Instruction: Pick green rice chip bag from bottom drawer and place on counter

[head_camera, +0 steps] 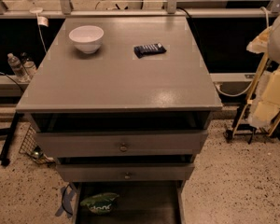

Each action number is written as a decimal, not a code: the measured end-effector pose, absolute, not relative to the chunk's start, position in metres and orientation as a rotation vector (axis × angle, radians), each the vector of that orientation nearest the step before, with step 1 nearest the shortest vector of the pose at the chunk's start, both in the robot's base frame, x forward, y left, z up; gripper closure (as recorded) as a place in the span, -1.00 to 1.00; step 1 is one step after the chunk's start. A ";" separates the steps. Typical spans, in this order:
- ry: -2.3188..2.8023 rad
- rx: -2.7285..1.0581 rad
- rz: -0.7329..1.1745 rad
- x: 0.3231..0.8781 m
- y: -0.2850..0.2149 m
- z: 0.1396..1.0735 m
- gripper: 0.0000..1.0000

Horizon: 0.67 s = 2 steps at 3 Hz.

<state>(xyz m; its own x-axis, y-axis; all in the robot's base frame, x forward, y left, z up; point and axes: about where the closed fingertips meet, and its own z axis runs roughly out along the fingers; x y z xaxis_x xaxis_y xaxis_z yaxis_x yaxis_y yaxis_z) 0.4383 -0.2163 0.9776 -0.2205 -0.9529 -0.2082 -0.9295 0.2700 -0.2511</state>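
Observation:
The green rice chip bag point(100, 203) lies in the left front part of the open bottom drawer point(144, 203), a shallow tray with a dark inside pulled out at the bottom of the view. The bag is crinkly green with a dark round panel and white lettering. The counter point(121, 78) is the broad grey top of the cabinet, above the two knobbed drawers. My gripper is in view at the right edge. A blurred pale shape point(279, 29) at the right edge may be part of my arm.
A white bowl point(86, 38) and a small dark blue wrapped bar point(150, 49) sit on the far part of the counter. The two upper drawers point(123, 144) stand slightly open. A wheeled stand is at the right, behind my yellowish gripper. Bottles point(18, 66) stand left.

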 end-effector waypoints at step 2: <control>2.225 -1.707 -0.087 0.439 -0.215 0.972 -1.00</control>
